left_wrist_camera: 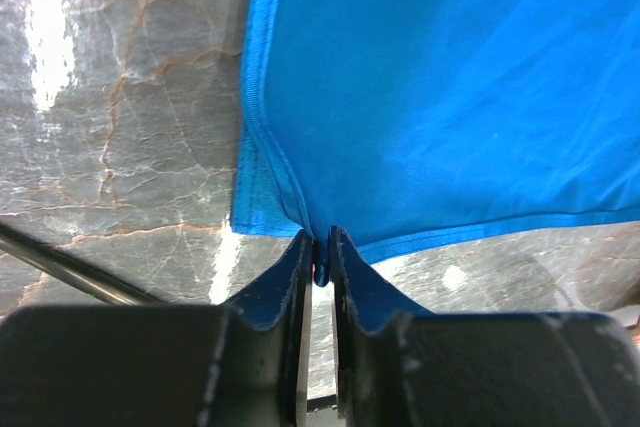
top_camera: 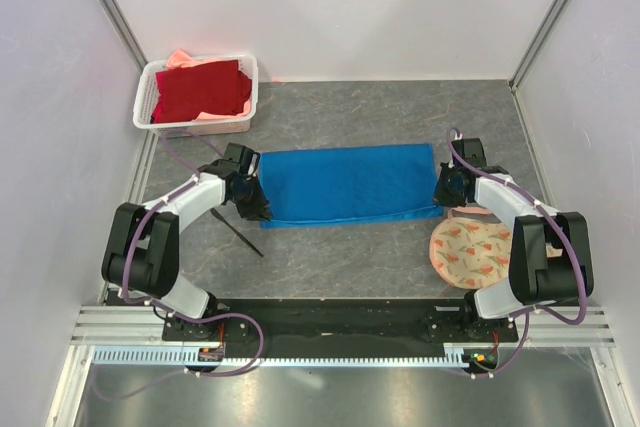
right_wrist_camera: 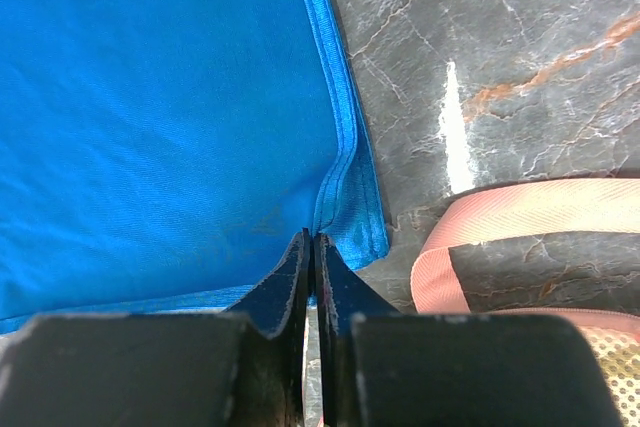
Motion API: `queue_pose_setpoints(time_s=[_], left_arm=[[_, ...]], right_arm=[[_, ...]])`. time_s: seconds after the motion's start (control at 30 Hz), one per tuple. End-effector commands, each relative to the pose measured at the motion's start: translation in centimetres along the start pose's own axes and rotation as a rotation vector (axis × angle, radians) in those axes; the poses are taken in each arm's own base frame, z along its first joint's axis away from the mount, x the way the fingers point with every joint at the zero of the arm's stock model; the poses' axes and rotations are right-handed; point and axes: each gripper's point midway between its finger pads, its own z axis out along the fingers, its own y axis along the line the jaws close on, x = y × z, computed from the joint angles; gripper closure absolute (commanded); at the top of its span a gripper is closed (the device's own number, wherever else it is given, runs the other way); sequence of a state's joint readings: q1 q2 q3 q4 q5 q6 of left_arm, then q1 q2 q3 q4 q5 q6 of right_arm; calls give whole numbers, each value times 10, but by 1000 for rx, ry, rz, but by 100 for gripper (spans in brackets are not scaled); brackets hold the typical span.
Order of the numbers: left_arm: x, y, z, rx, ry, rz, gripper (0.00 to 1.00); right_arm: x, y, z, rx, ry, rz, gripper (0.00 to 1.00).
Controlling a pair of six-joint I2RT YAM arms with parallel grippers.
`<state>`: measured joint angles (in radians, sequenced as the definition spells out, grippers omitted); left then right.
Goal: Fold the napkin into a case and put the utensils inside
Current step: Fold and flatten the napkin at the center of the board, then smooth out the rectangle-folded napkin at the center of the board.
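Blue cloth fills the middle of the grey marble table (top_camera: 350, 257): the napkin (top_camera: 345, 182) lies flat with its long sides running left to right, stretched between my two grippers. At both near corners a second layer of hem shows under the top one, so the cloth sits doubled there.

My left gripper (left_wrist_camera: 320, 245) is low at the napkin's near-left corner, tips right on the hem. Its fingers (left_wrist_camera: 285, 292) stand a narrow slit apart, and a speck of colour shows between the tips; I cannot tell whether any cloth is pinched there.

My right gripper (right_wrist_camera: 313, 242) is at the near-right corner, where the stitched edge bunches into a small ridge. Those fingers (right_wrist_camera: 280, 292) are all but together, with only a hairline between them. I cannot tell whether the hem is caught in them.

One black utensil (top_camera: 238, 235) lies slantwise on the bare table, near my left forearm and just off the napkin's near-left corner, apart from the cloth.

Just right of my right gripper a peach band (right_wrist_camera: 520, 209) curls on the marble, and the round floral mat (top_camera: 470, 252) lies near that arm, clear of the napkin.

At the far left corner stands a white basket (top_camera: 200, 127) holding a dark red cloth (top_camera: 203, 90), well apart from the napkin.
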<state>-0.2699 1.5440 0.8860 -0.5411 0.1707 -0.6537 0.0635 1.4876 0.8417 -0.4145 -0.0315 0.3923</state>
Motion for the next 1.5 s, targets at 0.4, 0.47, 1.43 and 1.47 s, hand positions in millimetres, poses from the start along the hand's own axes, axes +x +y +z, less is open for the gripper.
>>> queue_pose_setpoints(time_s=[0.4,0.47,1.43,1.47], left_arm=[[-12,-27,-64,144,-138,96,48],[-16,-36,-75,180,-156,106,48],[-27,-29,-18,112,-104,77,71],[-24,-34,-17,135,-86,73,72]], right_arm=[[-8,-9,-13,57,-50,-29,41],[-14,-9,-20,60,-72,-35,36],[-13,-2,-11,84,-99,-48,61],[-13,2,-14,73,-99,-46,59]])
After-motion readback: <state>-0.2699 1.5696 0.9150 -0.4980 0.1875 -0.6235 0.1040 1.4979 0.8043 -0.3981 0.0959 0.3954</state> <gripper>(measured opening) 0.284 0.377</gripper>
